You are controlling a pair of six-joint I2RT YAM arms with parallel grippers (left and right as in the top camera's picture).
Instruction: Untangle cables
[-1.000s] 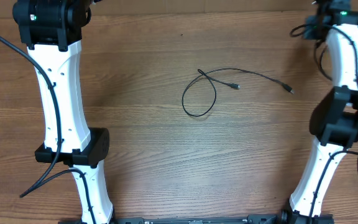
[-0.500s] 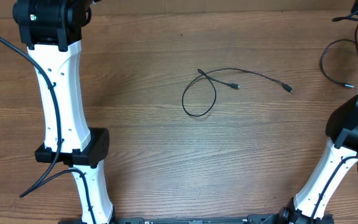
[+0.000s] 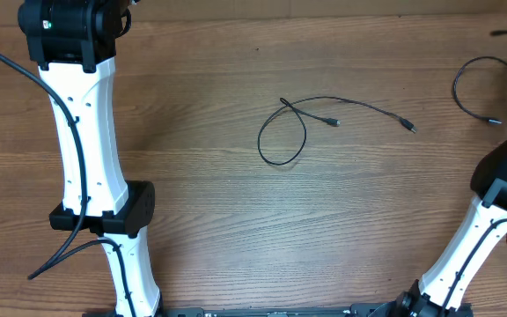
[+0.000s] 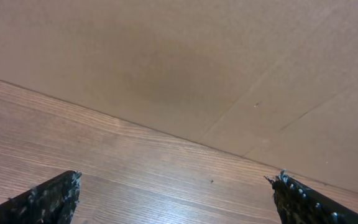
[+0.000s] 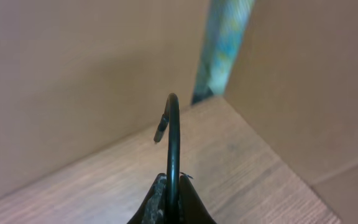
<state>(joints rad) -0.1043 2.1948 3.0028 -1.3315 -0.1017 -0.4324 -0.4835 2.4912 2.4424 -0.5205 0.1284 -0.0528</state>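
At centre of the table, nudged toward 1 o'clock: looped cable lies flat, both plugs free, touching nothing else. Out at 2 o'clock, second cable is lifted clear, likely to keep the two apart. Right gripper is clenched on it, plug end arcing toward 12. Far at 11 o'clock, left gripper is spread wide and holds nothing.

Wood-grain table w/ plain tan board wall behind — even light.
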